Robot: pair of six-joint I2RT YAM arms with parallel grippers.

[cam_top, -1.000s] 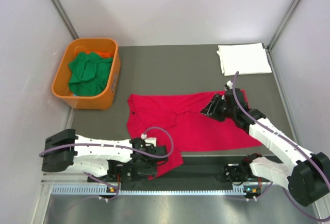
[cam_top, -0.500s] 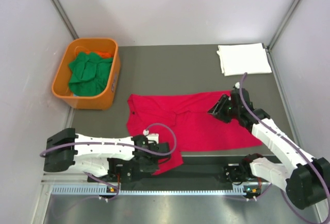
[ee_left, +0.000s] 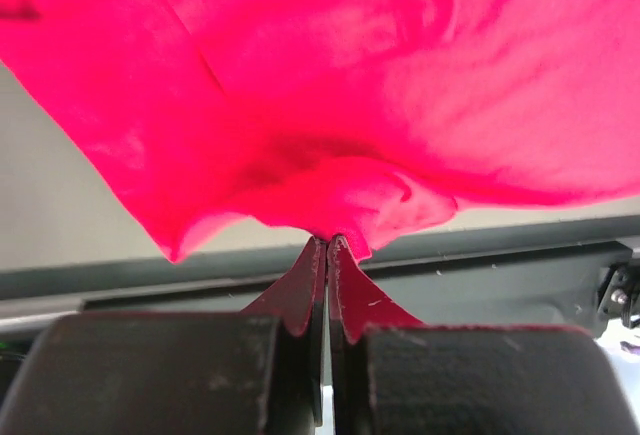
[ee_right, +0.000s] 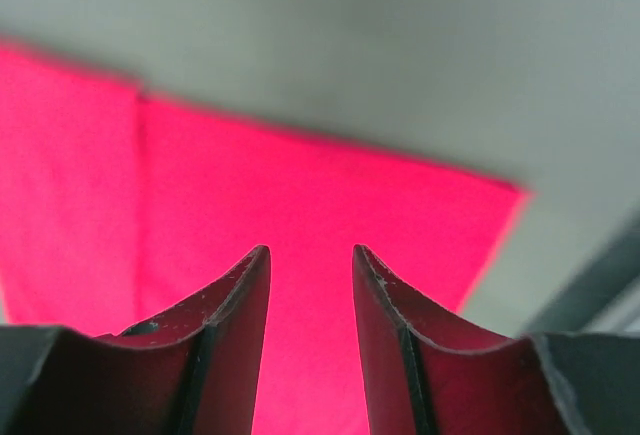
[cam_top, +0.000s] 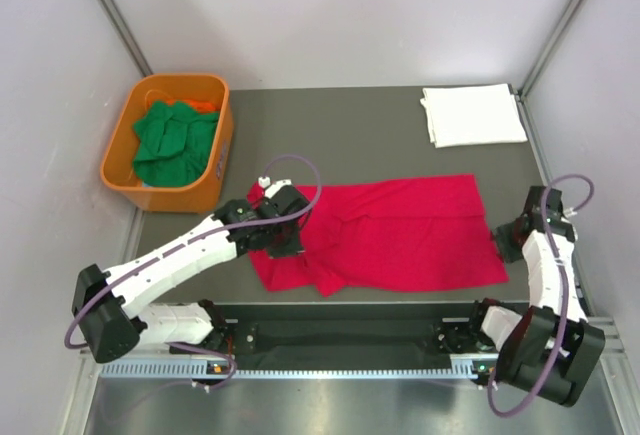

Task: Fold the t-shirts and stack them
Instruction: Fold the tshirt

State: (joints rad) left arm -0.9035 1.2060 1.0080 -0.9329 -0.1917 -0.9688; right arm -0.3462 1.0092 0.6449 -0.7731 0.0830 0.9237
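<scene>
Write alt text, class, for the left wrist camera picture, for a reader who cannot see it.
The left gripper is shut on a bunched fold of the bright red t-shirt, which fills the upper part of the picture. Grey table shows at the left edge, and a dark rail runs below the cloth.

Orange plastic tub [cam_top: 224,147] far left, grey table [cam_top: 340,135]

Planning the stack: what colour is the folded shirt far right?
The shirt is white; best in top view.
</scene>
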